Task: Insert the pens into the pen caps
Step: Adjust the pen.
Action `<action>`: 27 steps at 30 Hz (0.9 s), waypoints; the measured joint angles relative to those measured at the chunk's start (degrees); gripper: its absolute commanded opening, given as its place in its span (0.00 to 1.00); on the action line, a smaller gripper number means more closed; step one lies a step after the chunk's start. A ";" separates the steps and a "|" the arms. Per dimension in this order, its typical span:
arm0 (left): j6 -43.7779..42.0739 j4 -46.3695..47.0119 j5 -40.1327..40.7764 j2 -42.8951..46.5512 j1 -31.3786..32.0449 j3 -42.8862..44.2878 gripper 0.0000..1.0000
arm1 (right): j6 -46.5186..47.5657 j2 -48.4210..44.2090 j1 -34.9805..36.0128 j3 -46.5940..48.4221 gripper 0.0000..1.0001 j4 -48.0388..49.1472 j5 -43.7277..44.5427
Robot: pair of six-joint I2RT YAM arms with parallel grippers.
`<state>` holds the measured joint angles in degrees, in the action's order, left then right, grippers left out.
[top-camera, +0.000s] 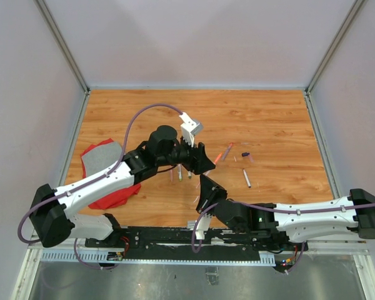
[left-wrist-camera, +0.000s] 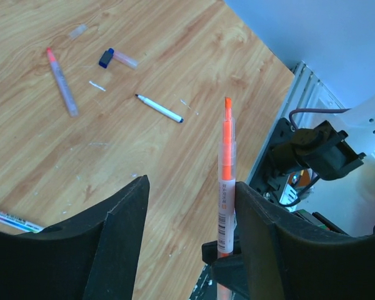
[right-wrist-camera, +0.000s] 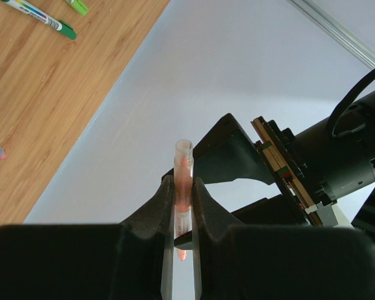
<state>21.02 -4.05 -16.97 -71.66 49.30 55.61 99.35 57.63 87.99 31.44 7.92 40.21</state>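
The orange pen (left-wrist-camera: 225, 162) is pinched upright in the closed right hand (right-wrist-camera: 182, 181), standing between the fingers of the wide-open, empty left hand (left-wrist-camera: 190, 187), close against one finger. If that hand is closed off-centre, the pen could be levered loose and dropped onto the tabletop (left-wrist-camera: 206, 56).

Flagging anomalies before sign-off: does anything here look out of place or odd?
A red and grey cloth lies rumpled by the left edge of the table, partly under the left arm; it has nothing to do with pens. Otherwise nothing stands out: the right pincer grips an orange pen.
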 measured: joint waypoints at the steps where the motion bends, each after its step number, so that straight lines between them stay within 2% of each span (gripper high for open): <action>1: 0.02 0.33 -0.28 -0.24 0.00 0.00 0.56 | 0.00 0.00 0.00 0.00 0.01 0.00 0.02; 9: 0.09 3.34 -3.37 -2.03 0.02 0.00 0.37 | -0.20 0.00 0.00 0.00 0.01 -0.02 0.13; 17: 0.11 4.63 -5.11 -2.99 0.02 0.00 0.32 | -0.35 0.00 0.00 0.00 0.02 -0.09 0.13; 20: 0.09 5.07 -5.70 -3.30 0.02 0.00 0.13 | -0.37 0.00 0.00 0.00 0.03 -0.13 0.13; 22: 0.57 5.40 -6.34 -3.39 0.11 0.00 0.02 | -0.44 0.02 -0.02 0.00 0.05 -0.33 0.09; 27: 1.36 5.92 -7.15 -3.39 0.70 0.00 0.01 | -0.55 0.09 0.00 0.00 0.20 -0.59 0.13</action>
<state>22.37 1.87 -24.12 -75.05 50.00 55.61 98.80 57.71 87.99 31.44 7.33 40.34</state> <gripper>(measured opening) 0.088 0.126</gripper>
